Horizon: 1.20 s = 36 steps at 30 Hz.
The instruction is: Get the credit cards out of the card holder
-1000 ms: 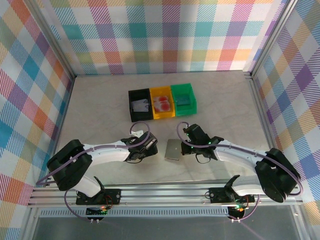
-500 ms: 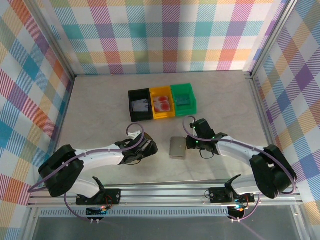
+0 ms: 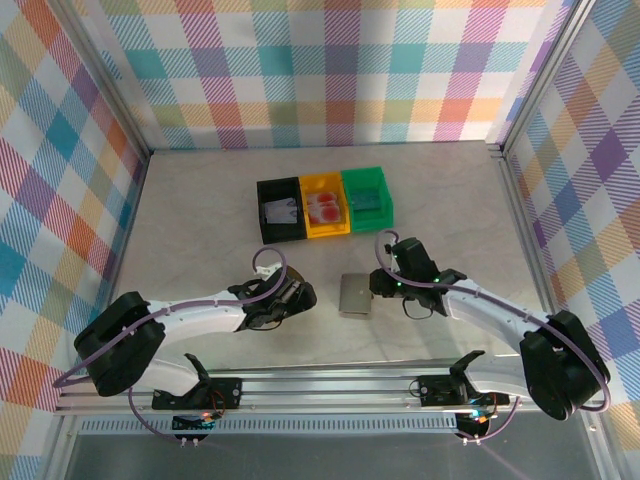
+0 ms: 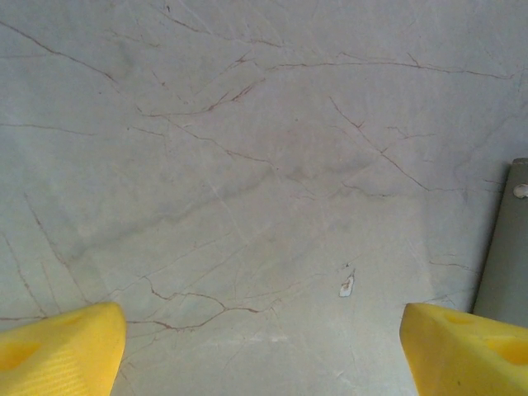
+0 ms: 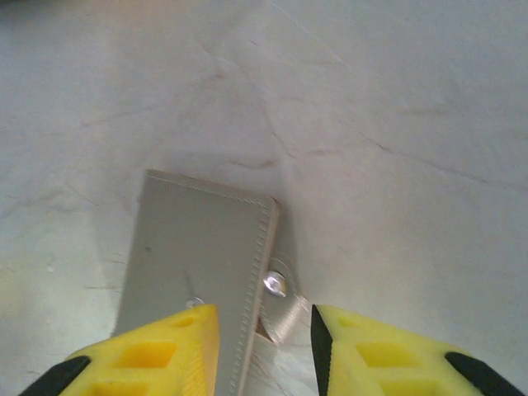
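Right wrist: tool (image 5: 264,322) partly open over card holder (image 5: 198,247) edge.

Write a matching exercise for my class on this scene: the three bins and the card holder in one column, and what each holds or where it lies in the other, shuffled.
Things
1. black bin
2. yellow bin
3. green bin
4. card holder

Descriptions
A. holds a teal card
B. lies flat on the table, nearer the arms than the bins
C. holds a greyish-white card
D. holds red-pink cards

Pairs: 1-C, 2-D, 3-A, 4-B
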Available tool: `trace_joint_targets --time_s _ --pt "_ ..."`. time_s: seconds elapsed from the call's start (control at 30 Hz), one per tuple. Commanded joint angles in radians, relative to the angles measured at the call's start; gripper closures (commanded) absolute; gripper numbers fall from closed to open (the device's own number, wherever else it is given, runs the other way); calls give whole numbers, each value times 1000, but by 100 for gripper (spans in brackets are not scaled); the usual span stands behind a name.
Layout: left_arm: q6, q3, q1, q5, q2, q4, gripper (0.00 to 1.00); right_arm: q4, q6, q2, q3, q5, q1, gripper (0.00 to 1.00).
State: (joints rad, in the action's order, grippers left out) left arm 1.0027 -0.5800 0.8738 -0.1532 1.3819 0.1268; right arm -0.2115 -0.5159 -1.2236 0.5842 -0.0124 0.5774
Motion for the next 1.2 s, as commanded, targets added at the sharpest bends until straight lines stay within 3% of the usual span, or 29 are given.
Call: trace_joint_targets --time_s 0.0,0.1,0.33,0.7,1.17 --pt "59 32 28 255 15 0 14 -148 -125 -23 67 -27 10 65" --pt "56 32 28 249 0 8 13 -112 -183 -11 52 65 21 63" --pt "47 31 28 247 -26 24 13 -50 -220 -8 29 125 62 56" --pt "9 34 27 232 -85 64 11 -16 -239 -59 15 119 62 49" --pt "-9 29 28 208 -122 108 11 59 -225 -118 3 159 62 49"
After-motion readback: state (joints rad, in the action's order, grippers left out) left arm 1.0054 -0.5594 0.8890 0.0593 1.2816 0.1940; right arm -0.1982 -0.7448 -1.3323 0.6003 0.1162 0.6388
